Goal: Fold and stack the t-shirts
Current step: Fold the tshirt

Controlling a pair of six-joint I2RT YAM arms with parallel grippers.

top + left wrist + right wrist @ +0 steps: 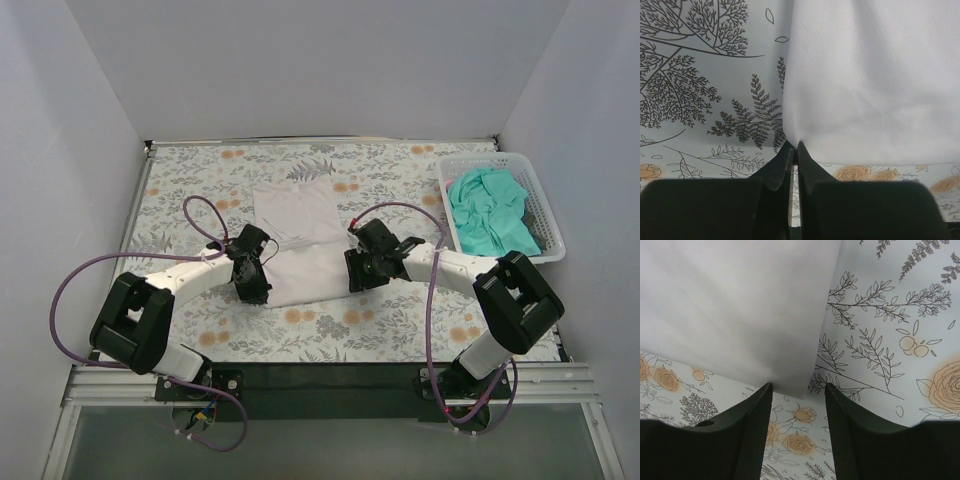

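Left hand (794, 146) pinches a corner of the smooth, flat white t-shirt (870, 80); right hand (798, 386) gapes.

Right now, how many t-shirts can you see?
2: white shirt flat in the middle; teal shirt bunched in the basket at right. Others may be hidden under it.

Lab booth; white walls (320, 60); floral tablecloth (195, 175)
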